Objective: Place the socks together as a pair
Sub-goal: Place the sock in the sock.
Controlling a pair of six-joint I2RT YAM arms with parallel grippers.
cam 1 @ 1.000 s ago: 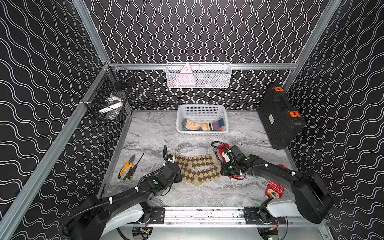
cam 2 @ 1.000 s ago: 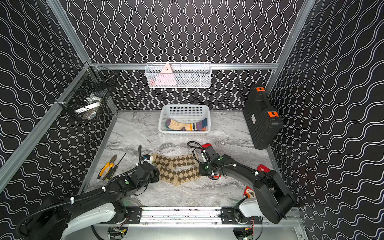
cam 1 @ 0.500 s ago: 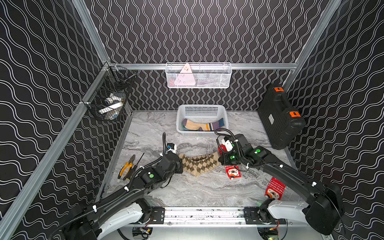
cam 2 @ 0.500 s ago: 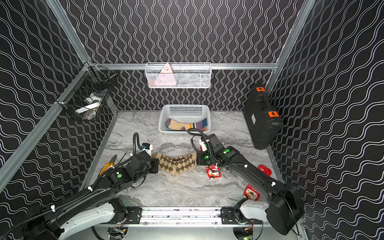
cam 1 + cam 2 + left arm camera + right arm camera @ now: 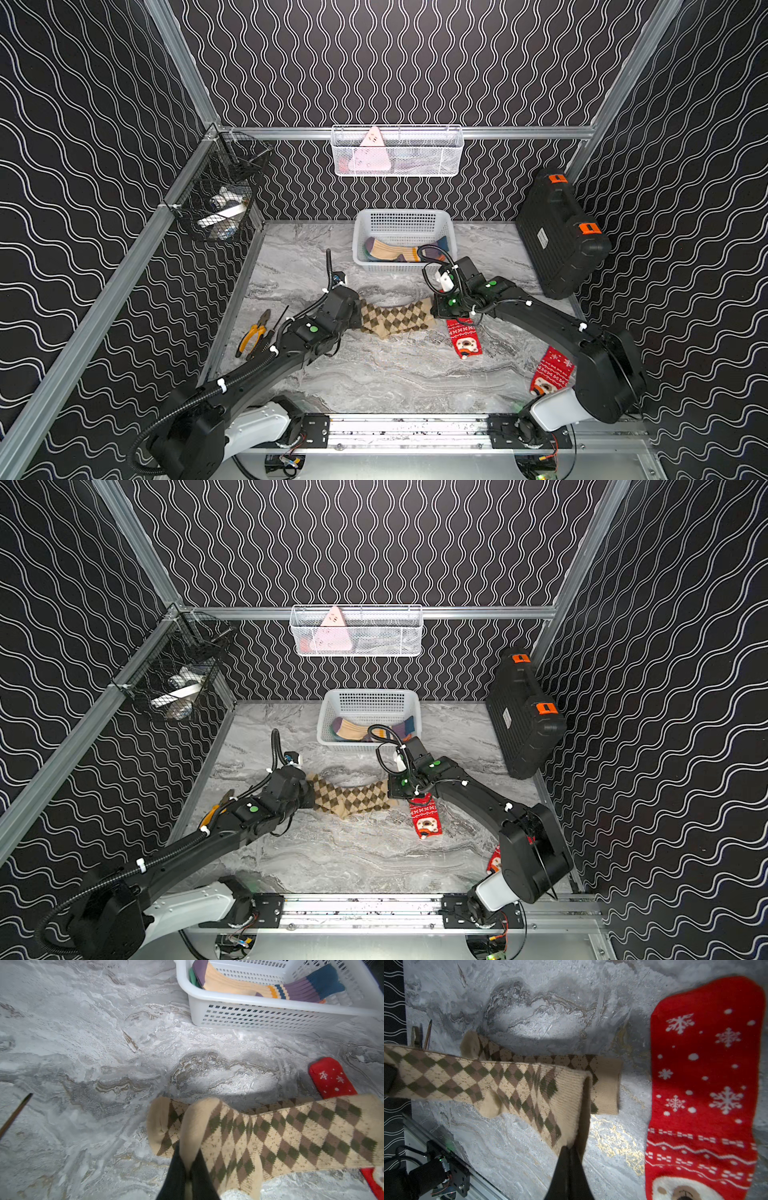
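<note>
Clenched on either end of one argyle sock (image 5: 395, 321), the left end effector (image 5: 188, 1158) and right end effector (image 5: 569, 1154) have raised it taut, in front of the white basket (image 5: 402, 214), over its mate (image 5: 606, 1084), so pairing looks close.

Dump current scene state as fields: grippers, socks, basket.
left gripper: shut on held argyle sock, toe end
right gripper: shut on its cuff end
second argyle sock: on table, partly under the held one
red sock: on table beside right gripper
other red sock: on table, apart from it
basket: striped socks inside
</note>
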